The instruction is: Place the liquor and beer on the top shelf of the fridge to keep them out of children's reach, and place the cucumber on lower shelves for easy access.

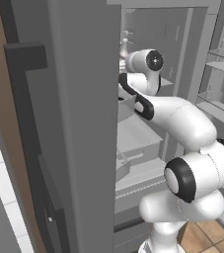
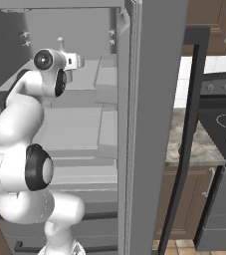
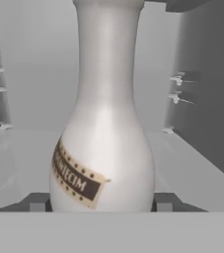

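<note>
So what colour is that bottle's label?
On the liquor bottle, the label is brown with a beige patterned edge, clearest in the hand view.

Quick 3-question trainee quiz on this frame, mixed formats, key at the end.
1. True or false: the liquor stands upright between the gripper fingertips.
2. Multiple choice: the arm reaches into A) the stove, B) the fridge, C) a brown cabinet.
3. Fill in: the liquor bottle's body is pale ___ with a brown label.

Key:
1. True: in the hand view it is upright, one fingertip at each side of its base.
2. B
3. whitish-beige
</note>
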Available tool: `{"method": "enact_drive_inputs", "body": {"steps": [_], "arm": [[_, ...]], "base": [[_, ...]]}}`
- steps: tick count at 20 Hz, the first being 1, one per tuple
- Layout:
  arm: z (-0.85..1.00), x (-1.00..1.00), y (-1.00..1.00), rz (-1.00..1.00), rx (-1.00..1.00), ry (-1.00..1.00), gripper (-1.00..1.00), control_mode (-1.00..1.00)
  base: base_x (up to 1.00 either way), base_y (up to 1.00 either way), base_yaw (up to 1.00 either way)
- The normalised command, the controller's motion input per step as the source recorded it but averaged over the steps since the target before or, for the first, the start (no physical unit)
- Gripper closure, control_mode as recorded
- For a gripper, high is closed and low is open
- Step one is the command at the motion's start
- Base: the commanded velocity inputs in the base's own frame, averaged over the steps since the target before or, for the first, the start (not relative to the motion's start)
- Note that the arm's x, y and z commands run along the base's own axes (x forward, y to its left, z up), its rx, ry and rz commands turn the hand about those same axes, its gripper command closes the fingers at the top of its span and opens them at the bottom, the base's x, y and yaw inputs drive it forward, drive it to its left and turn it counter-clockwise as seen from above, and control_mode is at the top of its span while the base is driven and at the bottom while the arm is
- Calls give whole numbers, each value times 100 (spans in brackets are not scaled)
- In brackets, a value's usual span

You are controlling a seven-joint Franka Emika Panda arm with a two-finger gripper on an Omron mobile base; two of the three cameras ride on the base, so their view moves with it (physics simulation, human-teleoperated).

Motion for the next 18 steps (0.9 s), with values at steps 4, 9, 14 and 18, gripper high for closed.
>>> {"method": "enact_drive_inputs", "body": {"steps": [4,9,14,18], "arm": [[-27,56,16,0,0,0,100,-100],[-24,52,12,0,0,0,-100,-100],[-20,38,4,0,0,0,-100,-100],[-13,15,0,0,0,0,-100,-100]], "base": [[0,0,0],[0,0,0],[0,0,0],[0,0,0]]}}
